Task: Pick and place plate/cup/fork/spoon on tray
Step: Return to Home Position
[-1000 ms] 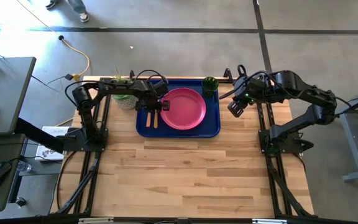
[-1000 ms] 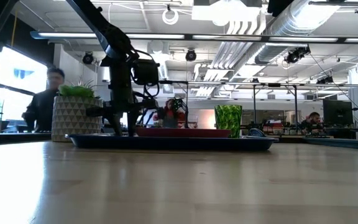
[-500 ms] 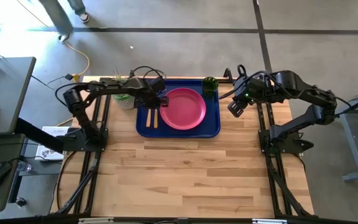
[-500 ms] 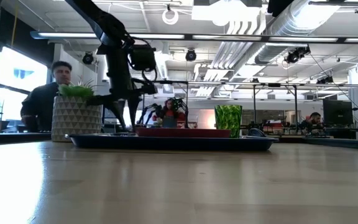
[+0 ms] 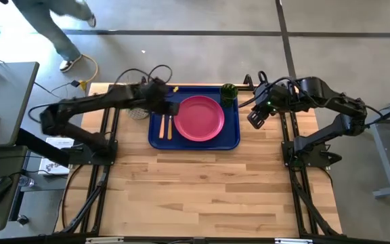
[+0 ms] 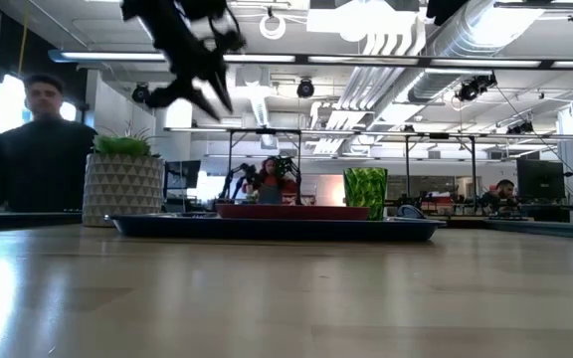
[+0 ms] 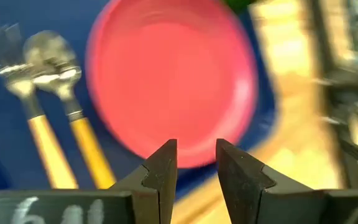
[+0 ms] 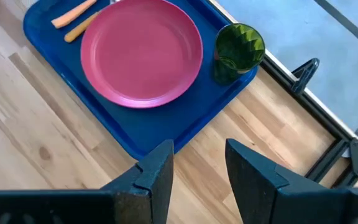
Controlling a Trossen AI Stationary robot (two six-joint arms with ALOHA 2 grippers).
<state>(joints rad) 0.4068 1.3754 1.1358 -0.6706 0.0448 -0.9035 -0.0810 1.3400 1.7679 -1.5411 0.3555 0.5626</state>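
**All four table items sit on the blue tray while both arms hover clear**

Seen from above, the dark blue tray [image 5: 230, 139] lies in the upper middle of the frame, at the far edge of a wooden table [image 5: 202, 190]. The pink plate [image 5: 199, 118] fills the tray's centre. The green cup [image 5: 229, 92] stands upright in the tray's upper right corner, just beside the plate. The fork [image 5: 161, 126] and spoon [image 5: 170, 127] lie side by side along the tray's left part, just left of the plate, orange handles towards the lower edge of the frame.

The left gripper [image 5: 170, 107] is above the tray's upper left corner; in the level view it hangs high in the upper left of the frame, well above the tray. Its fingers [image 7: 165, 171] stand slightly apart and hold nothing.

The right gripper [image 5: 256, 119] waits just right of the tray, over the table top, fingers [image 8: 158, 171] parted and empty.

A potted plant [image 6: 121, 184] stands left of the tray. A person [image 6: 38, 149] shows behind the table at the left.
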